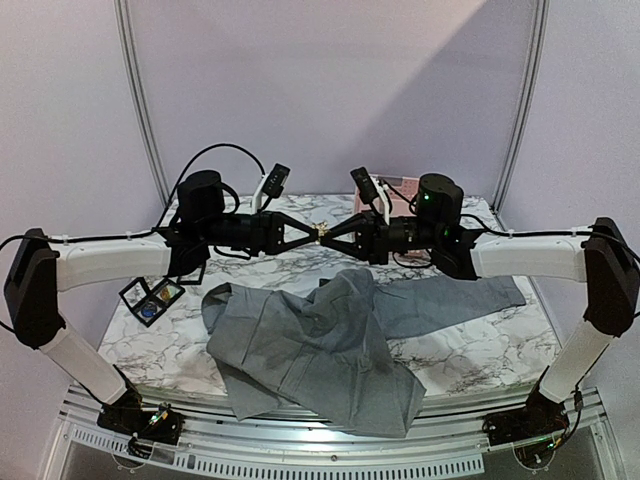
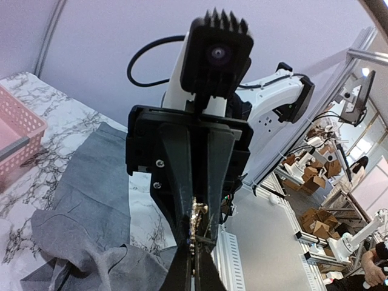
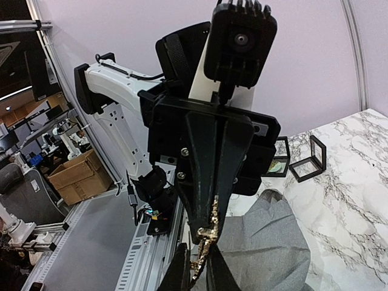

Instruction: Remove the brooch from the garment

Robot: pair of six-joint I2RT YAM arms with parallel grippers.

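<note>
Two robot arms meet tip to tip in mid-air. The left gripper (image 1: 311, 235) pinches one end of a small gold brooch (image 1: 322, 232). The right gripper (image 1: 333, 232), jaws narrow, grips the other end (the brooch's length runs left-right). The grey garment (image 1: 320, 350) lies below, nearer, well apart.

The left white tube arm (image 1: 110, 262) and right white tube arm (image 1: 525, 258) have black joints. Thin black cables (image 1: 215, 150) loop off them. A green light (image 1: 424, 197) glows.
</note>
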